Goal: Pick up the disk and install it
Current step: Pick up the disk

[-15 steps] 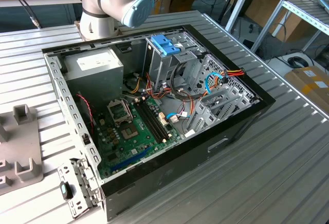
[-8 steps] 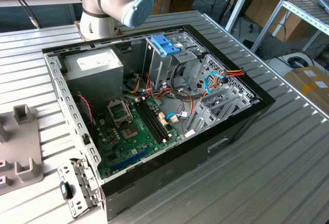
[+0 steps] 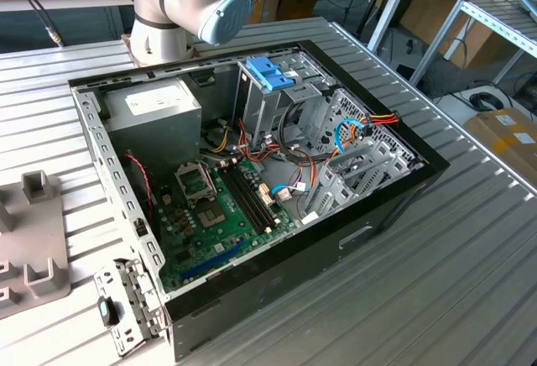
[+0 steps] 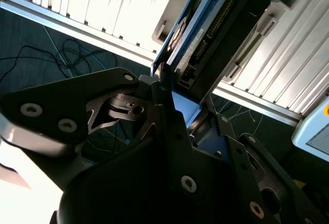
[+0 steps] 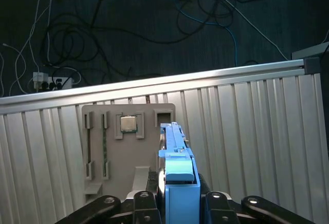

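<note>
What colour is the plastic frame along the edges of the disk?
Blue. The frame of the disk shows best in the first wrist view.

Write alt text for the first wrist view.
The claw grips the blue-framed disk edge-on, at a grey tray that holds a chip. The tray lies on a ribbed metal table; past the table's edge, cables run over a dark floor.

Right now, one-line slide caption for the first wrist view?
Gripper holds the disk edge-on over the grey parts tray on the ribbed table.
</note>
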You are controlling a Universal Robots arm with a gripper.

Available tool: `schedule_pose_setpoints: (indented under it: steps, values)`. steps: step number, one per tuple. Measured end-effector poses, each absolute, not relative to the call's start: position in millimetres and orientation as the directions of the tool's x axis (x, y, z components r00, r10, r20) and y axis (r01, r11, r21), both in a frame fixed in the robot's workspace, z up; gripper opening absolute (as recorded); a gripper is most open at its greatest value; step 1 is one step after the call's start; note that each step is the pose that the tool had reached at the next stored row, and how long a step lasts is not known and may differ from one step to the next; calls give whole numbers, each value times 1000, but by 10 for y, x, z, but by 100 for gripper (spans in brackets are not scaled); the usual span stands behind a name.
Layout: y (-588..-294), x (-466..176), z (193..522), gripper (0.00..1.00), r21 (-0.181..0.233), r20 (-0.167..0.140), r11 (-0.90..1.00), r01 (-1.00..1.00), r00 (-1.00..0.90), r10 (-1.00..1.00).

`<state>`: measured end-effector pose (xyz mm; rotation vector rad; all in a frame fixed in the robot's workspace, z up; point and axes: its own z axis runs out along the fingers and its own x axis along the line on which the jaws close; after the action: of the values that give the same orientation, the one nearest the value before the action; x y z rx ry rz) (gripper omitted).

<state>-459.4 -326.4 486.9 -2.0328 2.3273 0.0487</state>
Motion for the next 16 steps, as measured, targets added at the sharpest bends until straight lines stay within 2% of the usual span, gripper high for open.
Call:
schedule_pose_setpoints:
  steps: [16]
  values:
    - [-3264, -4593, 4932, 37, -10, -59, 135, -991, -134, -989]
